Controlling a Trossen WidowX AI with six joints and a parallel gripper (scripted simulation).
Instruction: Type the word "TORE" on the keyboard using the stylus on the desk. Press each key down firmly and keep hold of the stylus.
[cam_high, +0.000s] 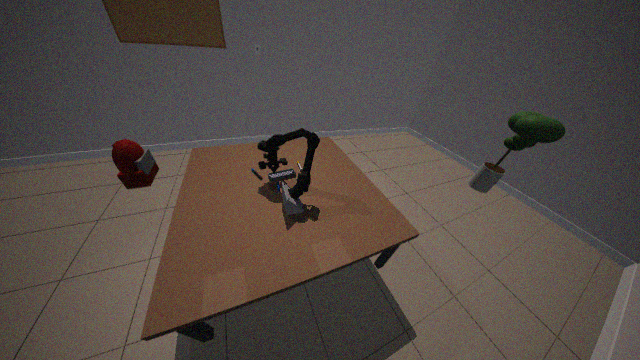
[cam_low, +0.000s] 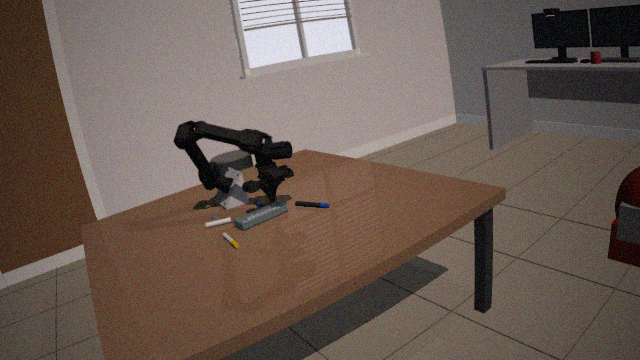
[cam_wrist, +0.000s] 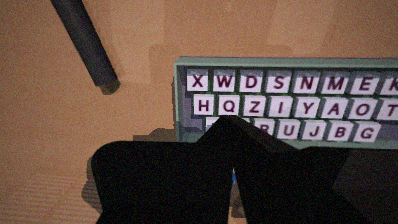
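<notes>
A grey-green keyboard lies on the table. In the wrist view E, O and T show to the right; part of the bottom row is hidden by the fingers. My gripper is shut and empty, pointing down by the keyboard; its tips overlap the keyboard's left part in the wrist view. A black pen with a blue end lies beyond the keyboard's left end. I cannot tell which pen is the stylus.
A white pen and a white-and-yellow pen lie by the keyboard's other end. A blue item lies between the keyboard and the arm's base, partly hidden.
</notes>
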